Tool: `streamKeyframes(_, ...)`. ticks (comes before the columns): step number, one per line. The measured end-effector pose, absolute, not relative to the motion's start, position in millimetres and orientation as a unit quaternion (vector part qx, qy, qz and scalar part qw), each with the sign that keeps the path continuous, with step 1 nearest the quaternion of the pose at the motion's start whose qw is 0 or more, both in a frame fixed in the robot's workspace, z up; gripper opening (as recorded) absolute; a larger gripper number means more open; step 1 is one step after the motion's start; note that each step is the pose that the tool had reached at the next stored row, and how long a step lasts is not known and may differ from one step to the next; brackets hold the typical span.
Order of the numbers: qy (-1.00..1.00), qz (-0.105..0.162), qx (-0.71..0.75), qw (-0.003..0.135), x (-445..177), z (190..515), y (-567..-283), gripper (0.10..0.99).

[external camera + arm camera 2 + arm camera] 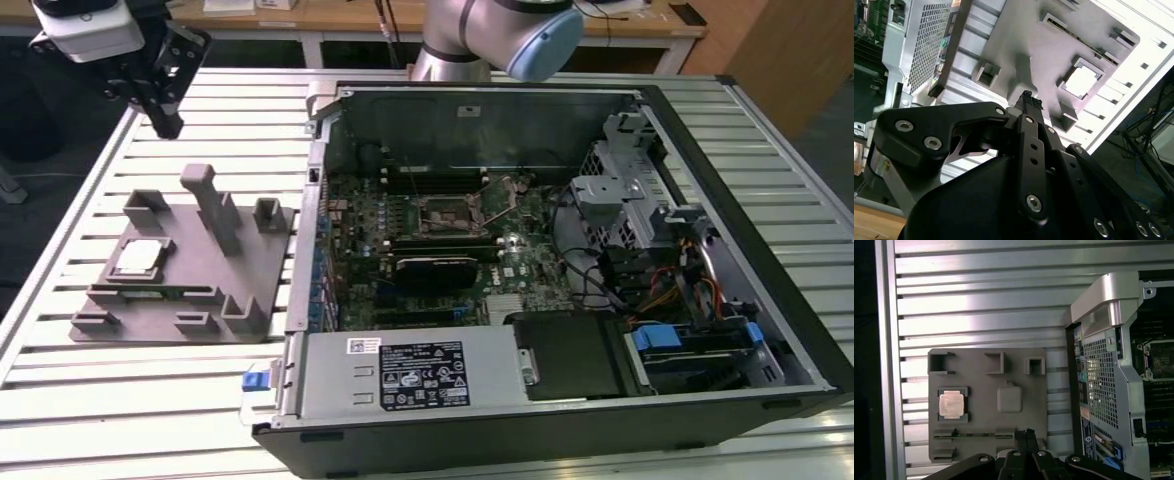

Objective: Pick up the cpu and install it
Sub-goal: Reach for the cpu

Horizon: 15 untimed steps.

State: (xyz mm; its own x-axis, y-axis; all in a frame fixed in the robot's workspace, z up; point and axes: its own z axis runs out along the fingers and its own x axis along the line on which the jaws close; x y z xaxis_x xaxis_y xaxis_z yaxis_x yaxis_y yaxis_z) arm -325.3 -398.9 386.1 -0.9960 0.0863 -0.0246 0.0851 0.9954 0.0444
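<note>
One cpu (139,259) is lying flat, silver top up, in a square pocket of the one grey fixture (160,312), which is resting on the slatted surface (80,400) at the middle left of the exterior view. The one gripper (166,125) is hanging in the upper left, well apart from the chip, jaws pressed together and carrying nothing. The chip is probably light, stiff, slick-topped and fragile; opposite edges are likely offering the safest hold. One socket (447,212) is sitting inside the one case (747,150).
</note>
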Motion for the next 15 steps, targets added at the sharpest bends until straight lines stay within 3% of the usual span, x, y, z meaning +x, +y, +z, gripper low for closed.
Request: streamKeyframes(15,0.999,0.022,0.043,0.013,-354.5,381.3,-398.9,0.106)
